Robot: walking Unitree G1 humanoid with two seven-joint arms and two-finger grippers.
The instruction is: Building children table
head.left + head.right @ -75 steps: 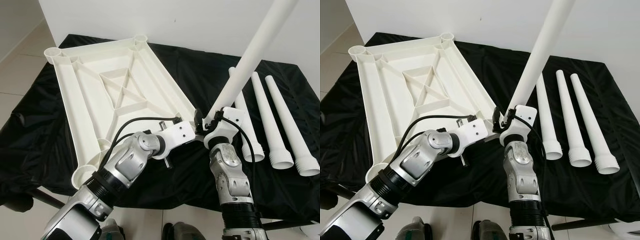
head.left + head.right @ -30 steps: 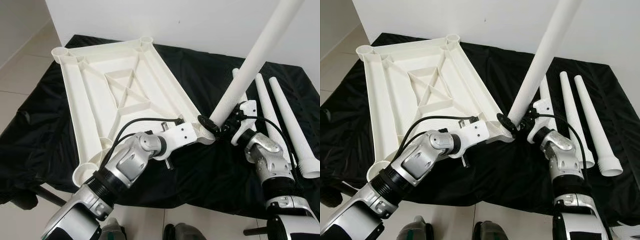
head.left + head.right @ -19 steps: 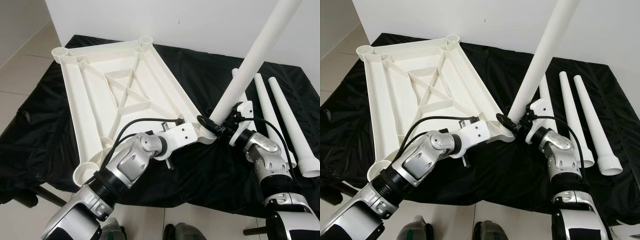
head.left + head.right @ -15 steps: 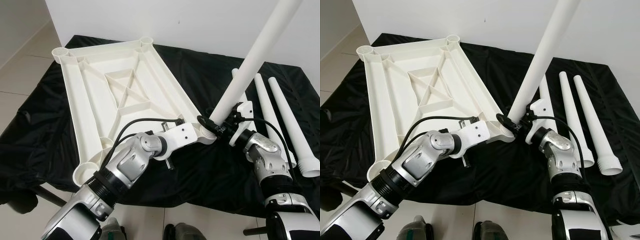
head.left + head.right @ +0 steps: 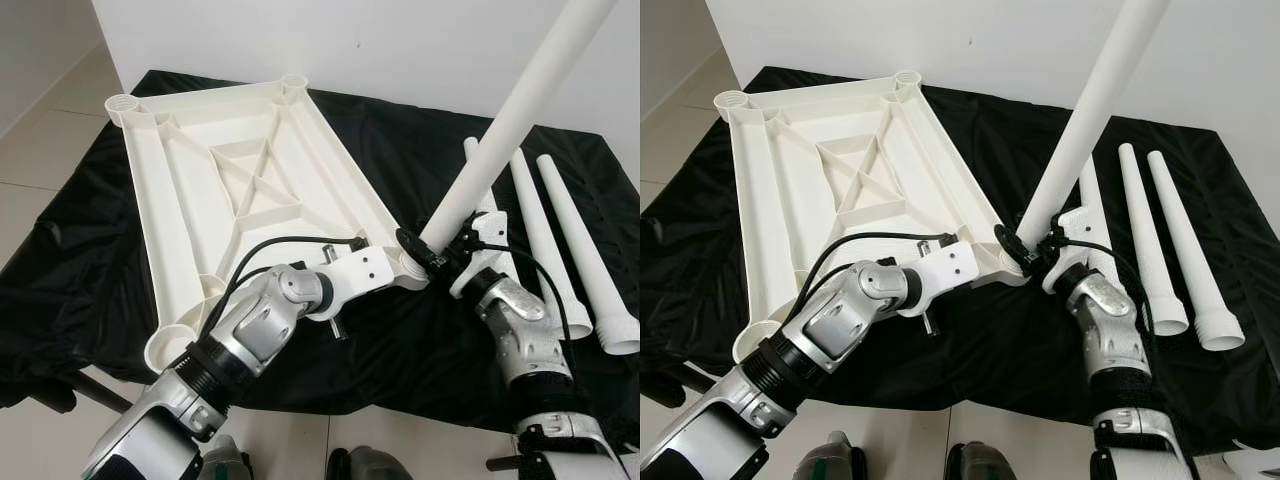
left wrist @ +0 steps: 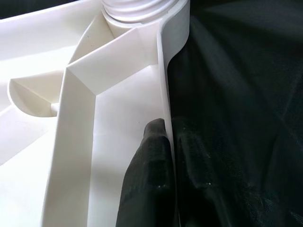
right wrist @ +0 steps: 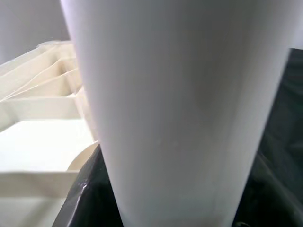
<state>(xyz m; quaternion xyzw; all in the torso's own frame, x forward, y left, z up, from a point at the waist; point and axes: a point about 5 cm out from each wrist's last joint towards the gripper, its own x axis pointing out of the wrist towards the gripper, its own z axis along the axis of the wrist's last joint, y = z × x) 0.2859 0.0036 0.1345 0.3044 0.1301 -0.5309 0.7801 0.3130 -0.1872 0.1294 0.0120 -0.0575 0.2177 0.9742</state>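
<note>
Table top: the white table top [image 5: 235, 170] is lying underside up on the black cloth [image 5: 400, 340], ribs and cross bracing facing upward. Round leg sockets are seen at its corners.

Left claw: the left gripper [image 6: 166, 156] is being held at the short edge of the table top, near the corner closest to the robot. Its two black fingers [image 6: 151, 161] are being pressed narrow on the thin white rim, one on the inner side, one on the cloth side. The rim is being pinched between them.

Leg in work: one white leg [image 5: 500, 130] is being held tilted, its lower end meeting the corner socket [image 6: 137, 9] of the table top, its upper end running out of the top of the head views. Whether it is fully seated cannot be told.

Right claw: the right gripper [image 5: 445, 255] is being kept at the bottom of the tilted leg, just beside the socket. In the right wrist view the leg [image 7: 180, 109] is sitting between the fingers, close to the camera; the claw is being closed around it.

Spare legs: three more legs [image 5: 1160, 240] are lying side by side on the cloth at the robot's right, wide ends toward the robot.

Surroundings: a white wall [image 5: 350, 40] is seen behind the table and pale floor tiles [image 5: 40, 140] at the left.
</note>
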